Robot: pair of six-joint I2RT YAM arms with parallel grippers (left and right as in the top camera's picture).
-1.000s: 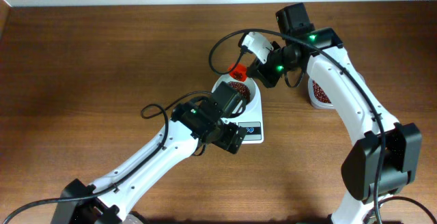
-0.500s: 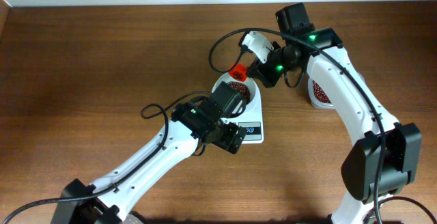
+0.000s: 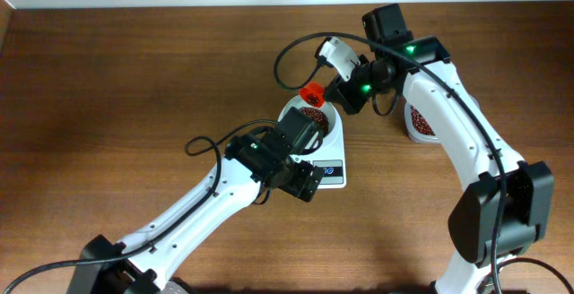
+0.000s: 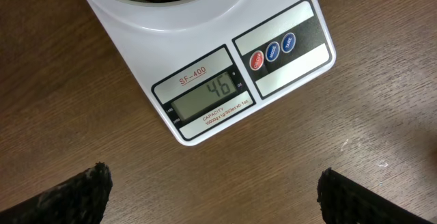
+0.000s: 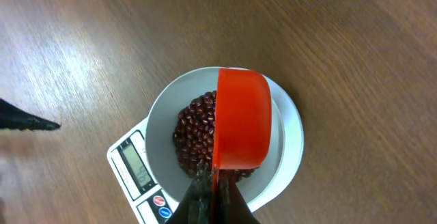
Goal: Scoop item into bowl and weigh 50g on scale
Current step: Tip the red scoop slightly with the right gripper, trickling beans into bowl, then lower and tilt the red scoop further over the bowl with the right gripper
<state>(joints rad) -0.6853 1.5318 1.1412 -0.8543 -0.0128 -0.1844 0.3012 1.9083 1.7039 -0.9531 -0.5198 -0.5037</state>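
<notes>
**A:** The beans are light, hard and loose. They roll, so take them by the scoop, never by pinching.

**B:** Where are they?

**A:** Heaped in the bowl on the scale, just beyond the right gripper. Its jaws are clamped on the scoop's near end. The display reads 46.

**B:** And the left gripper?

**A:** Jaws wide apart, empty, the scale's front edge just ahead. I'd tip in only a few more.
</notes>
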